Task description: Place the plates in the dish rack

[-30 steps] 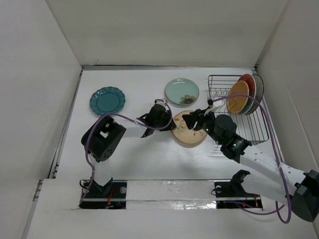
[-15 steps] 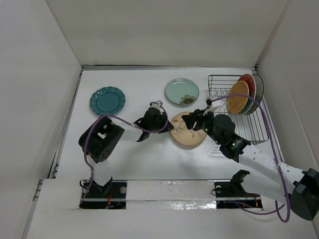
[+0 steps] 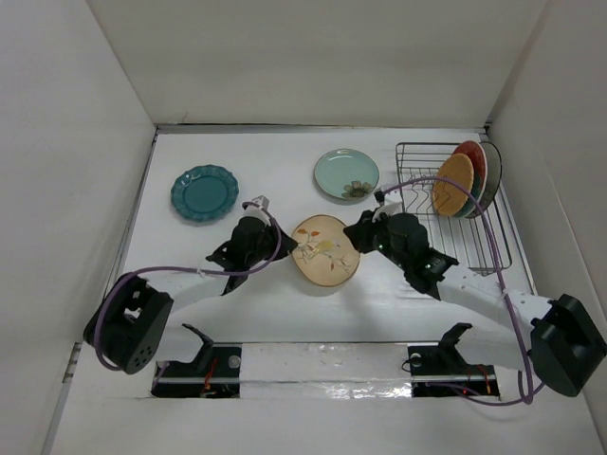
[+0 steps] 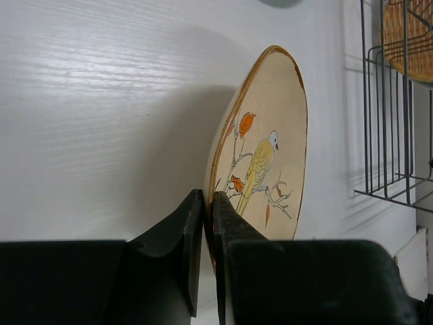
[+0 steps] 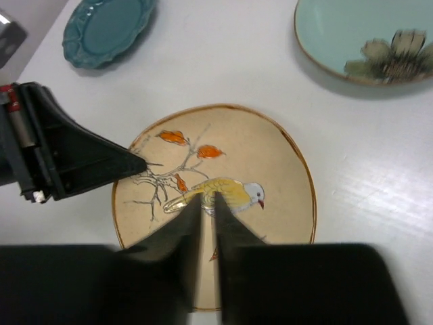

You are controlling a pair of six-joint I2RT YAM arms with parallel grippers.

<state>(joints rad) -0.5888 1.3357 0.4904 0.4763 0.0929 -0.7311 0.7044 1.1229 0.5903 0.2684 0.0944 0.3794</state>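
Observation:
The tan floral plate (image 3: pixel 325 249), painted with a bird, is held tilted off the table. My left gripper (image 3: pixel 287 248) is shut on its left rim; the rim sits between the fingers in the left wrist view (image 4: pixel 208 198). My right gripper (image 3: pixel 366 233) hovers at the plate's right side, its fingers nearly together and holding nothing (image 5: pixel 208 200), pointing at the plate's face (image 5: pixel 284 169). The dish rack (image 3: pixel 479 248) at the right holds orange (image 3: pixel 452 185), red (image 3: pixel 471 154) and dark-rimmed cream (image 3: pixel 493 166) plates upright. The pale mint plate (image 3: pixel 346 174) and scalloped teal plate (image 3: pixel 204 191) lie flat.
White walls close the table on the left, back and right. The rack's wire side (image 4: pixel 389 135) stands just right of the held plate. The mint plate (image 5: pixel 365 37) and teal plate (image 5: pixel 108 27) lie beyond the held plate in the right wrist view.
My left gripper has drawn the tan plate to the left, away from the rack, and its arm has swung down and left. My right gripper has followed a little to the left.

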